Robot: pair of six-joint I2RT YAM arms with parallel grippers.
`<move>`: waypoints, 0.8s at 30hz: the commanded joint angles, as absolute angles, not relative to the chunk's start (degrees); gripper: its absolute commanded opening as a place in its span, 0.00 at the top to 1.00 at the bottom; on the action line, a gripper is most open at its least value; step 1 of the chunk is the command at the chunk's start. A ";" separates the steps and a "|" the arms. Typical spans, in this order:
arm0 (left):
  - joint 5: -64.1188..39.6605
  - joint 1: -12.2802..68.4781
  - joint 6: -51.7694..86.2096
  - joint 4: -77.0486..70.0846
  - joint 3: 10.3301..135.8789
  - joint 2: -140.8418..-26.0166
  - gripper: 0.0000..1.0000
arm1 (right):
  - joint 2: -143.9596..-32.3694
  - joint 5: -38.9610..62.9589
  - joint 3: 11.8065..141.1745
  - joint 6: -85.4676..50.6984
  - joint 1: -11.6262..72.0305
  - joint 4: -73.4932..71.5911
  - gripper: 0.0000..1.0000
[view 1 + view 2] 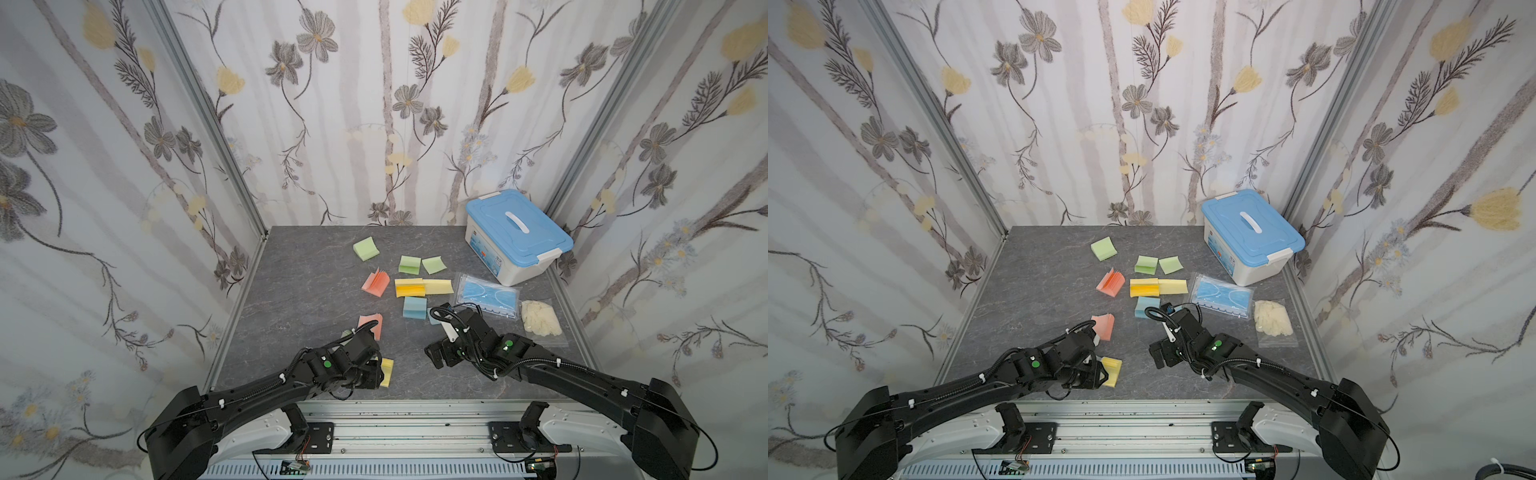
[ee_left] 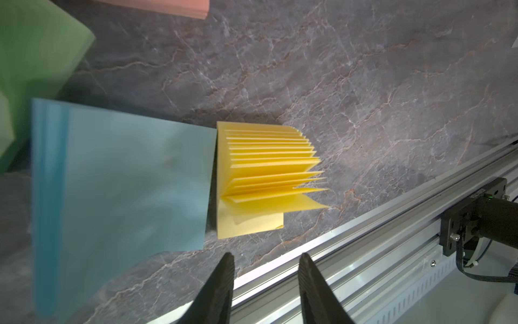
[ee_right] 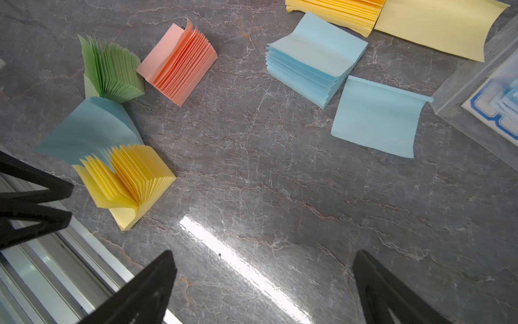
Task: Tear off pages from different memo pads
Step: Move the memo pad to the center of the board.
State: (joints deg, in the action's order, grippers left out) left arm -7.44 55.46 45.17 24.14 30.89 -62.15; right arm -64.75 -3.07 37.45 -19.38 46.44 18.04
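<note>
Left hand (image 2: 266,255): partly spread, empty, near the fanned yellow memo pad (image 2: 266,179). Right hand (image 3: 266,254): spread wide, empty, above the counter (image 3: 252,168).

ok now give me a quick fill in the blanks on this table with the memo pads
1. The fanned pad nearest the left gripper is ____ in colour.
2. The right gripper has its jaws ____, with nothing between them.
3. The white box at the back of the table has a ____ lid.
4. The clear packet beside that box holds blue ____.

Missing words: yellow; open; blue; masks
</note>
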 commanded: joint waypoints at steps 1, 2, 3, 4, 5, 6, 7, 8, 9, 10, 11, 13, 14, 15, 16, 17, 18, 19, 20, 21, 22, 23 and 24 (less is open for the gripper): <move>-3.78 56.47 48.01 18.82 30.72 -65.63 0.49 | -64.04 -4.58 36.88 -20.09 46.50 18.11 0.00; -3.42 56.60 47.83 18.04 30.68 -67.01 0.50 | -63.86 -4.66 36.74 -20.11 46.49 18.11 0.00; -3.11 56.47 47.73 16.96 30.76 -68.42 0.52 | -63.72 -4.68 36.60 -20.21 46.50 18.19 0.00; -2.86 56.51 47.52 15.93 30.83 -69.54 0.53 | -63.49 -4.66 36.49 -20.21 46.54 18.32 0.00; -2.46 56.51 47.29 15.41 31.05 -70.43 0.54 | -63.31 -4.69 36.41 -20.21 46.49 18.37 0.00; -1.63 56.50 46.84 15.37 31.49 -71.32 0.54 | -62.96 -4.70 36.32 -20.10 46.52 18.53 0.00; -0.72 56.51 46.32 15.52 32.00 -71.95 0.54 | -62.56 -4.83 36.08 -20.10 46.51 18.64 0.00; -0.08 56.51 45.76 15.69 32.49 -71.98 0.54 | -62.19 -5.16 35.94 -20.04 46.50 18.84 0.00; 0.68 56.51 45.09 15.81 32.89 -73.68 0.54 | -61.80 -5.43 35.70 -19.86 46.49 18.89 0.00; 1.40 56.44 44.32 16.04 33.20 -74.38 0.54 | -61.36 -5.75 35.45 -19.71 46.50 18.97 0.00; 2.10 56.47 43.67 16.12 33.40 -75.14 0.54 | -61.01 -6.04 35.36 -19.57 46.54 19.00 0.00; 4.01 56.43 42.36 15.85 33.66 -77.31 0.54 | -60.39 -6.58 35.00 -19.26 46.50 19.14 0.00; 4.47 56.43 41.84 15.20 33.90 -78.59 0.54 | -60.15 -6.84 34.99 -19.15 46.51 19.20 0.00; 4.49 56.38 41.37 14.06 33.90 -79.72 0.55 | -60.05 -7.02 34.98 -19.05 46.51 19.17 0.00; 4.29 56.43 40.91 12.83 34.06 -81.33 0.55 | -60.03 -7.13 34.94 -18.92 46.48 19.17 0.00; 3.68 56.47 40.43 11.18 34.25 -82.62 0.55 | -59.94 -7.20 34.95 -18.85 46.47 19.16 0.00; 2.48 56.43 39.50 8.96 34.40 -84.29 0.55 | -59.91 -7.21 34.98 -18.76 46.48 19.17 0.00; 1.21 56.44 38.61 6.92 34.69 -86.00 0.56 | -59.87 -7.26 34.98 -18.55 46.46 19.25 0.00; 0.02 56.43 37.64 5.09 35.32 -87.37 0.56 | -59.78 -7.28 34.98 -18.42 46.49 19.25 0.00; -1.06 56.43 36.55 3.69 35.91 -88.81 0.56 | -59.74 -7.43 34.98 -18.16 46.47 19.43 0.00; -2.20 56.42 35.20 2.20 36.74 -90.07 0.56 | -59.56 -7.80 34.98 -18.03 46.47 19.57 0.00; -3.14 56.44 33.71 1.20 37.68 -91.32 0.57 | -59.28 -8.20 34.98 -17.87 46.41 19.86 0.00; -3.96 56.45 32.25 0.53 38.63 -92.34 0.57 | -59.06 -8.64 34.98 -17.77 46.41 20.10 0.00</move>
